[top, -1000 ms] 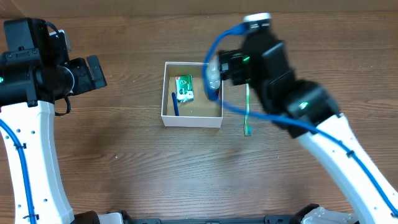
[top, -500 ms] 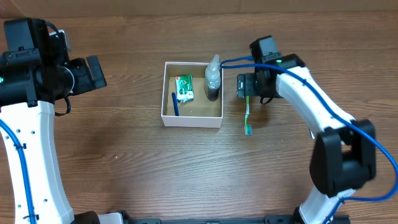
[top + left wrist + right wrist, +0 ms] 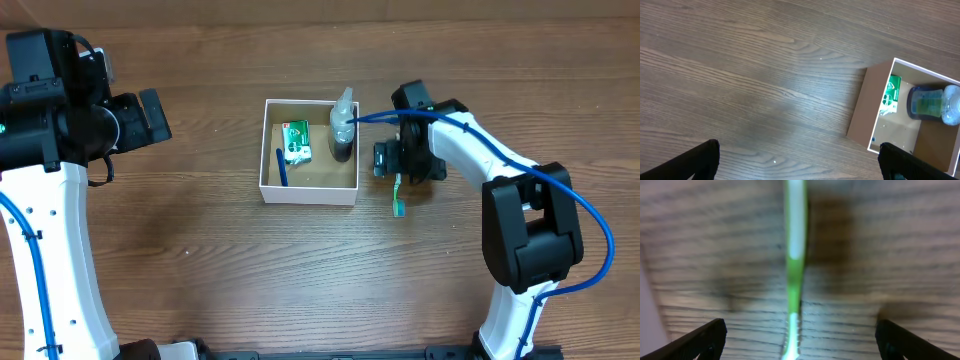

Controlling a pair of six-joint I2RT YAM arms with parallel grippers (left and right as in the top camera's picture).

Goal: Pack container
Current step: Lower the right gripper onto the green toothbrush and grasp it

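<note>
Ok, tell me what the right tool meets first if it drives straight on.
The green toothbrush on the table, centred between the right tool's open fingers; how far is unclear.

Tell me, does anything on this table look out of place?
Only the green toothbrush: it lies outside the container, beside its right wall, while the bottle stands inside. Nothing looks spilled or damaged.

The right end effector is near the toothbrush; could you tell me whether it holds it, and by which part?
Nothing is held: the right end effector is open, straddling the toothbrush.
</note>
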